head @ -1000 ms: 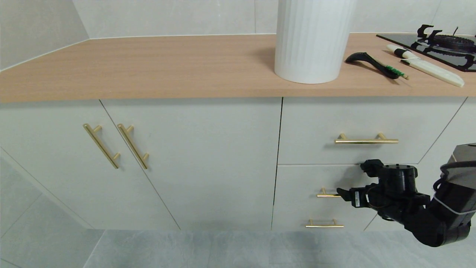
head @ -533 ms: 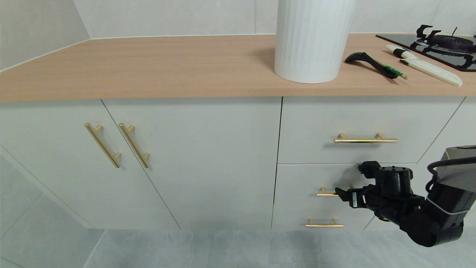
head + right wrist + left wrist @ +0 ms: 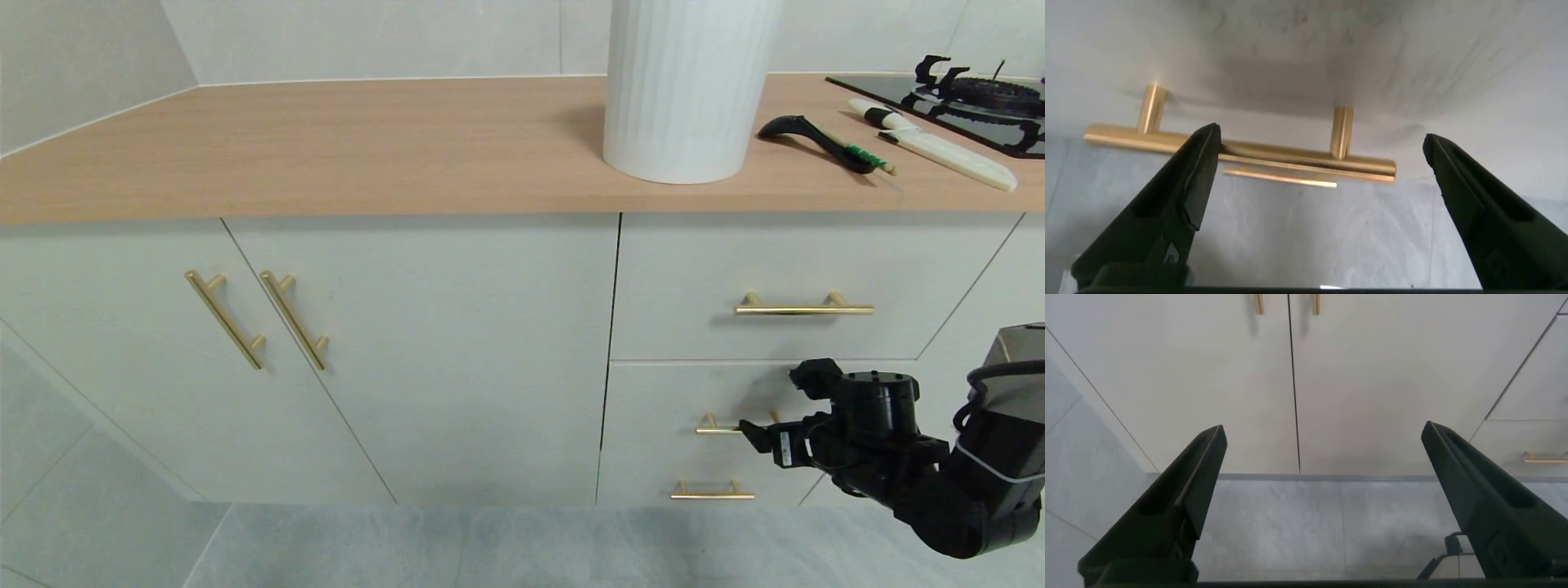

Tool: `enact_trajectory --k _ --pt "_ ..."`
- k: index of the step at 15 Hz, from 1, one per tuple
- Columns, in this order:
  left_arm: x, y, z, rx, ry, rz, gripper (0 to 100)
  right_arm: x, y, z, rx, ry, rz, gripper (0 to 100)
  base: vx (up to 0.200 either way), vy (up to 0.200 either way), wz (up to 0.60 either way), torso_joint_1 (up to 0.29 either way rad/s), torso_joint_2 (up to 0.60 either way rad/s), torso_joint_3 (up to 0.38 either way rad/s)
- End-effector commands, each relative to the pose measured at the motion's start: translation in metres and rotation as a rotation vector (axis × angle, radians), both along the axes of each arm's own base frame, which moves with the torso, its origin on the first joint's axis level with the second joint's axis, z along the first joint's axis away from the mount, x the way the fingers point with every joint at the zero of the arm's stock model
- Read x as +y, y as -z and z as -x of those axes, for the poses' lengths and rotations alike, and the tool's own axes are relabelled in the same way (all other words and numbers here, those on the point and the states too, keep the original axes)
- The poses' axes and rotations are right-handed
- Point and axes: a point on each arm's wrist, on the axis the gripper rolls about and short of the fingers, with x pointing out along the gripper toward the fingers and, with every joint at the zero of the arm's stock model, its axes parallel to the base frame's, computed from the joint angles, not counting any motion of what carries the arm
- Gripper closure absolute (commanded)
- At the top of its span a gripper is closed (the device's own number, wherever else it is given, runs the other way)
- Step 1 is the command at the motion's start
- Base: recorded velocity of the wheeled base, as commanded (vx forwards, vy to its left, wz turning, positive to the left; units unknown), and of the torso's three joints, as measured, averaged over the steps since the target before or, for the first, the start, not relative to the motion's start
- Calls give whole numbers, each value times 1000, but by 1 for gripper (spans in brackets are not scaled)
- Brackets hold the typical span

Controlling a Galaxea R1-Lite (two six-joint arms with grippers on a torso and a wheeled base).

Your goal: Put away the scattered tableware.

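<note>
Cabinet front point(image 3: 457, 327), right end effector point(image 3: 770, 400) open at drawer handle point(image 3: 1278, 153), left end effector point(image 3: 1323, 437) open

The wooden counter point(image 3: 326, 147) runs the full width of the head view and meets a tiled wall at the back and at the left. Its left and middle parts are bare wood. A tall white ribbed container point(image 3: 686, 90) stands upright right of centre, near the front edge. Just beside it, to the right, lies a black utensil point(image 3: 816, 140) with a green section at one end. Farther right lies a white knife point(image 3: 939, 145) with a black band. A black hob point(image 3: 971, 102) occupies the far right corner.
</note>
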Motion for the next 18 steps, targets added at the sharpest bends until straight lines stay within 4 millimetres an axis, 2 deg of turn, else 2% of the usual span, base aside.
enact_trajectory --k 1,4,6,9,10,14,15,16,17,18 --pt "0 0 0 0 0 0 0 0 1 4 17 -2 7 0 0 0 0 0 0 0" --pt "0 0 0 0 0 0 0 -1 7 5 36 -5 17 0 0 0 0 0 0 0" --pt "0 0 0 0 0 0 0 -2 2 11 36 -5 17 0 0 0 0 0 0 0" --pt "0 0 0 0 0 0 0 -7 -53 45 -40 -24 13 0 0 0 0 0 0 0" --pt "0 0 0 0 0 0 0 -6 -81 59 -47 -40 12 0 0 0 0 0 0 0" --pt "0 0 0 0 0 0 0 -4 -174 104 -152 -89 -9 0 0 0 0 0 0 0" --pt "0 0 0 0 0 0 0 -3 -194 109 -164 -97 -12 0 0 0 0 0 0 0" --pt "0 0 0 0 0 0 0 -2 -207 104 -155 -104 -16 0 0 0 0 0 0 0" --pt "0 0 0 0 0 0 0 2 -210 91 -130 -117 -20 0 0 0 0 0 0 0" --pt "0 0 0 0 0 0 0 5 -204 79 -102 -108 -9 0 0 0 0 0 0 0"
